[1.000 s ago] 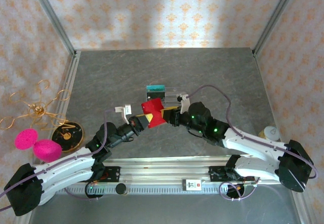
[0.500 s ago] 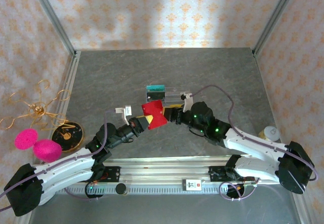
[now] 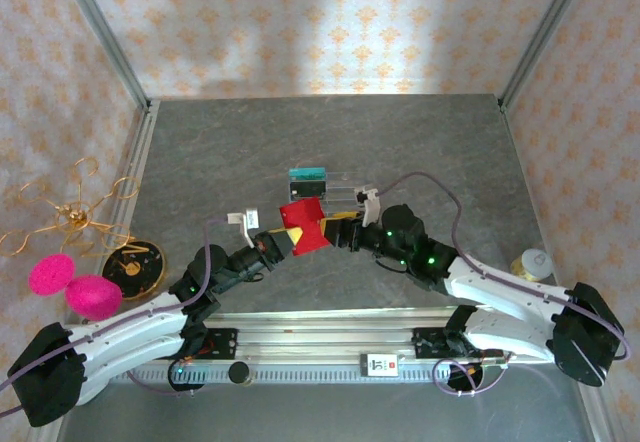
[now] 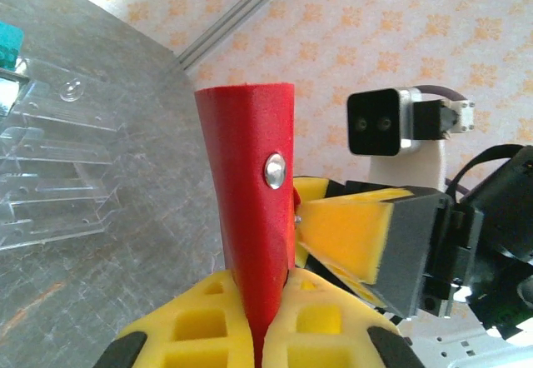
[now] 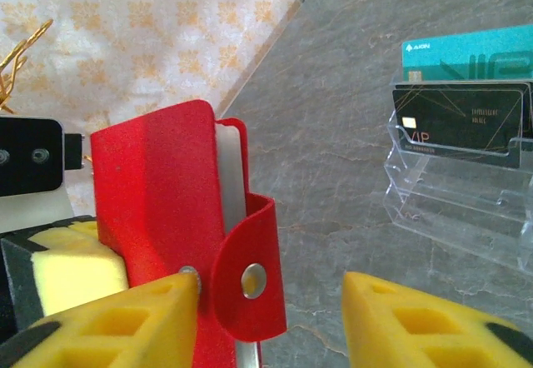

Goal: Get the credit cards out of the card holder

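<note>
**Card holder held up, cards already out**

The left gripper (image 4: 260, 300) is closed on the lower edge of the card holder (image 5: 158, 210) and holds the red case standing upright between its yellow fingers. In the top view the case is about in the middle of the table (image 3: 220, 152), between the two arms and just on the near side of the clear tray (image 5: 450, 210).

The right gripper (image 5: 271, 322) is at the right side of the case with its jaws apart. The snap flap (image 5: 250, 301) hangs between the two fingers. The left finger is very close to the red cover beside a metal stud, and the right finger is well apart from the flap. It grips nothing.

The flap looks unfastened, because its stud sits beside the stud on the cover and not on it. Behind the cover a pale edge (image 5: 234, 176) is visible inside, but I cannot tell if it is a card or only the pocket.

In my judgement the task is near its end. The case is picked up and presented, perhaps unsnapped, and the credit cards are out of it. The teal card (image 5: 466, 56) and the black card (image 5: 462, 118) in the tray are the ones to remove. Closing the case and laying it on the table is left to do.
</note>
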Action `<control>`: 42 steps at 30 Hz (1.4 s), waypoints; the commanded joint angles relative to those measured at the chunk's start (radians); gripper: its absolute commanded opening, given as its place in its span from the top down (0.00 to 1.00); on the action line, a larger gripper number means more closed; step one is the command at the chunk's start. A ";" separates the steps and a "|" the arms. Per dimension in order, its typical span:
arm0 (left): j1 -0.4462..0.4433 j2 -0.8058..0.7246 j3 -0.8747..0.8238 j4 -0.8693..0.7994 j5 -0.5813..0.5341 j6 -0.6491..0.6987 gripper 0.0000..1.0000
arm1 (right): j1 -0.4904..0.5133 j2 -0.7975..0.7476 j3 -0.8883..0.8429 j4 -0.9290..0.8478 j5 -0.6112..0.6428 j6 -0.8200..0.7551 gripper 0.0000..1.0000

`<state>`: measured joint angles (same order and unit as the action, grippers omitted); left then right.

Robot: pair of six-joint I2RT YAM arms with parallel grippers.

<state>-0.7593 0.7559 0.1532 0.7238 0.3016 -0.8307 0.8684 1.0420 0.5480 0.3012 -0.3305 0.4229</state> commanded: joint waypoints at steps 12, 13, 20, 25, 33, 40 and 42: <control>-0.003 -0.007 -0.009 0.081 0.028 -0.008 1.00 | -0.001 -0.016 0.004 0.024 0.022 0.014 0.99; -0.003 -0.005 -0.009 0.081 0.028 -0.011 1.00 | -0.001 -0.016 0.005 0.022 0.025 0.017 1.00; -0.003 0.048 -0.025 -0.031 -0.011 -0.050 1.00 | 0.004 -0.009 -0.002 -0.089 0.066 0.073 1.00; -0.003 0.176 -0.024 -0.048 0.010 -0.077 0.88 | 0.040 0.013 -0.058 -0.145 0.089 0.100 1.00; -0.002 0.403 0.143 -0.282 0.009 -0.035 0.55 | 0.078 0.086 -0.115 -0.164 0.141 0.147 1.00; 0.001 0.360 0.179 -0.405 -0.103 -0.006 0.45 | 0.106 0.192 -0.059 -0.203 0.171 0.118 1.00; 0.001 0.302 0.166 -0.431 -0.163 0.002 0.41 | 0.111 0.217 -0.021 -0.223 0.173 0.100 1.00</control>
<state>-0.7639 1.1255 0.3004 0.3679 0.2443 -0.8593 0.9699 1.2415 0.4606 0.0990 -0.1970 0.5461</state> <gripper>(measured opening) 0.584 0.041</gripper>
